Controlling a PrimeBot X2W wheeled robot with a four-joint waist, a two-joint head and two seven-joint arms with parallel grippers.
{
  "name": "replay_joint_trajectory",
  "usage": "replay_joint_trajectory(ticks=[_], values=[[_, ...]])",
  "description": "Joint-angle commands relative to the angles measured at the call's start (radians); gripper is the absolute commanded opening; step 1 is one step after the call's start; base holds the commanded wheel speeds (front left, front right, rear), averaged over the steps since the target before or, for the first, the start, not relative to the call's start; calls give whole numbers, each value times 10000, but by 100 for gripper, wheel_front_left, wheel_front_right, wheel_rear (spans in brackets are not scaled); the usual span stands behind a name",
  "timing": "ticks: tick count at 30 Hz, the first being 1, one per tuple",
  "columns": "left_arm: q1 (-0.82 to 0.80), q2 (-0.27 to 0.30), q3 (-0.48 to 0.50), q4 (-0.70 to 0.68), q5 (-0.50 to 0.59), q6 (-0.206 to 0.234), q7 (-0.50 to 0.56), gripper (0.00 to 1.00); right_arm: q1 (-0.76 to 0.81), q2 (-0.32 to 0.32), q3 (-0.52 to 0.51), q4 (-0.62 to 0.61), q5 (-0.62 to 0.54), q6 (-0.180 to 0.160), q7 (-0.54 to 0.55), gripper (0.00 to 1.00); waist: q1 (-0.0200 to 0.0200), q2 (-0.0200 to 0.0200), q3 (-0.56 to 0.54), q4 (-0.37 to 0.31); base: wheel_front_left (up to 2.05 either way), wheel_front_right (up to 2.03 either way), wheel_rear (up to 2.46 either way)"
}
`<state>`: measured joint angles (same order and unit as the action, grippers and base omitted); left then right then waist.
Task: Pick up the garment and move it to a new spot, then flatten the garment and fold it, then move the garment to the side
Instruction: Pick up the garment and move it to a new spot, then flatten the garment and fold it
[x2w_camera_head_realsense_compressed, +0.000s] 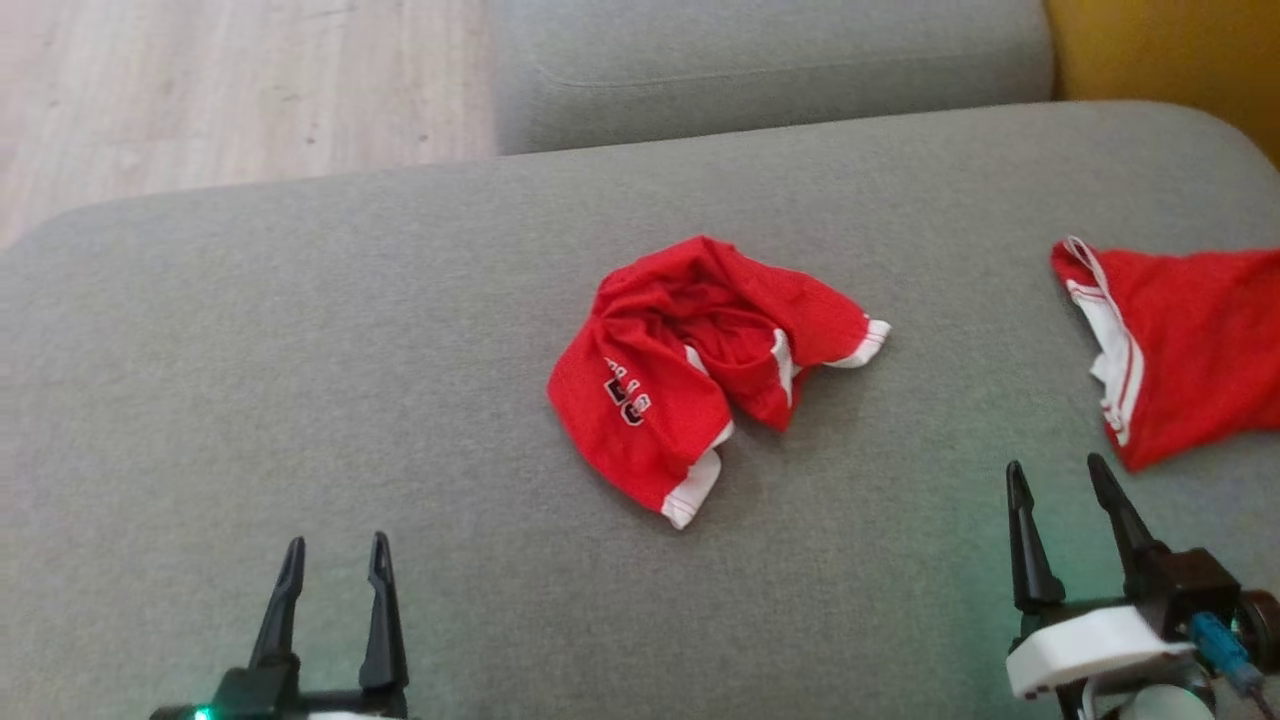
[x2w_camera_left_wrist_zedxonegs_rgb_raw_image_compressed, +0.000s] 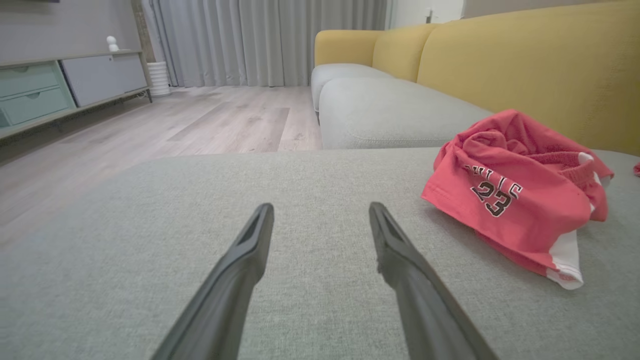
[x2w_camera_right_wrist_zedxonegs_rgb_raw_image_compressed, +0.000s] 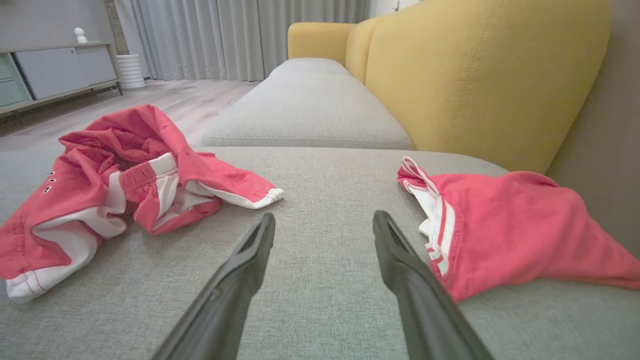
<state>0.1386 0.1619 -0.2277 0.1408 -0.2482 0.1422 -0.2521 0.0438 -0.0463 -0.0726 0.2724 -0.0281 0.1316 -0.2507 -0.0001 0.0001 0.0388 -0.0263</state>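
— Red garment, where does it lie?
— In the middle of the head view, crumpled in a heap on the grey cushion. White hems show at its lower edge and at its right tip. Dark lettering with a 23 runs across the left fold.
— Is either claw on it?
— It lies free, and both claws sit low in the frame, well apart from it.
— The left gripper?
— It is at the lower left, its two dark fingers spread and empty, pointing up the frame over bare cushion. In its wrist view the garment sits at the right, beyond the fingertips.
— And the right gripper?
— At the lower right, its fingers also apart and holding nothing. A second red piece with white stripes lies at the right edge, just beside its right finger. They do not touch.
— Further out?
— The far cushion is at top centre, the yellow backrest in the upper right corner, and the pale wood floor at upper left.
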Motion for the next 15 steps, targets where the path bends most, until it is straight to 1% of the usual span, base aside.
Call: replay_joint_trajectory(ticks=[1, 9, 15], values=[[-299, -64, 436, -324, 142, -94, -96, 100, -150, -57, 243, -243, -40, -9, -110, 100, 1, -1, -62, 119, 0, 0, 0], [-183, -533, 980, -98, 594, -645, -96, 100, -160, -47, 453, -62, 56, -9, -110, 100, 1, -1, -131, 325, 0, 0, 0], [-179, -722, 1239, 12, 826, -912, -97, 100, -201, -44, 496, -40, 87, -9, -110, 100, 1, -1, -80, 429, 0, 0, 0]])
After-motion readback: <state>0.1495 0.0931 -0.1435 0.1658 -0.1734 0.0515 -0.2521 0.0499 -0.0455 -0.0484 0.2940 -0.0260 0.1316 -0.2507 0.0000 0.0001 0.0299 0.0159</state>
